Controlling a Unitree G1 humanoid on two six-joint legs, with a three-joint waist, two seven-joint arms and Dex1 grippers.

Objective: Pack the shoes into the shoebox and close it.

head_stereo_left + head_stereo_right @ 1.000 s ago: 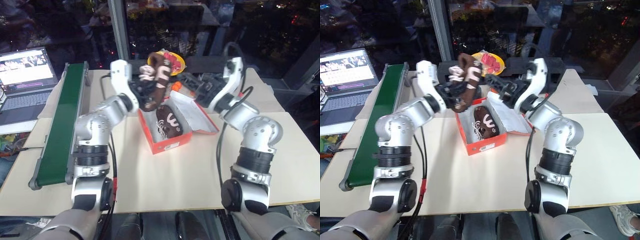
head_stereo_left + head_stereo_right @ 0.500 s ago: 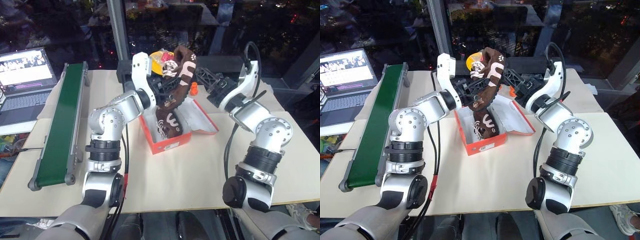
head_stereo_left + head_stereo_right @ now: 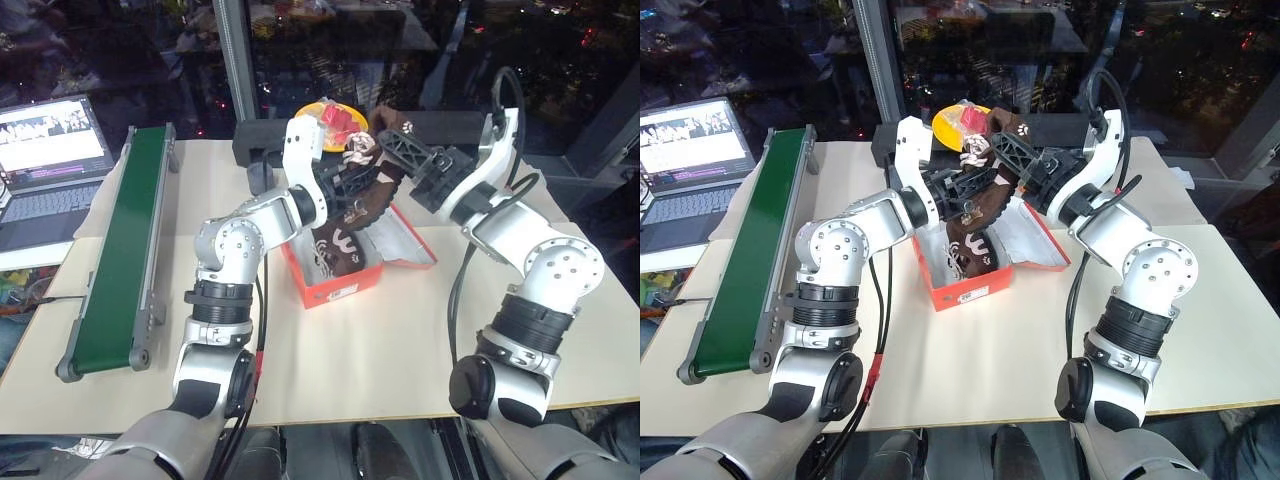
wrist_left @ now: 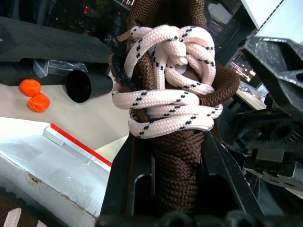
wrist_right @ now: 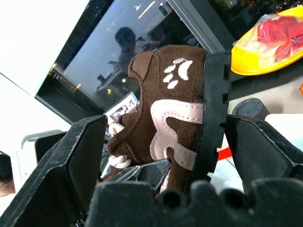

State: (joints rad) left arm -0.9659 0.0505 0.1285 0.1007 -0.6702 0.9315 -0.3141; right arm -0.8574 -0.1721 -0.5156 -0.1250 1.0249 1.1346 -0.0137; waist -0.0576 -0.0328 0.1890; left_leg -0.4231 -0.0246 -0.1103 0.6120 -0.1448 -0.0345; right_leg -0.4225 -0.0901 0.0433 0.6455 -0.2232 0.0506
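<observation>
Halfway packed: one shoe in, one in the air

One shoe [image 3: 338, 246] lies in the open shoebox [image 3: 330, 285] on the bench [image 3: 400, 340]; left fingers [image 4: 137, 161] pinch the second shoe [image 3: 372, 178] above it, right fingers [image 5: 80, 156] spread around its heel; lid unclosed

Both arms raised forward, left claw [image 3: 345, 185] clamped tight, right claw [image 3: 405, 150] spread wide beside it.
</observation>
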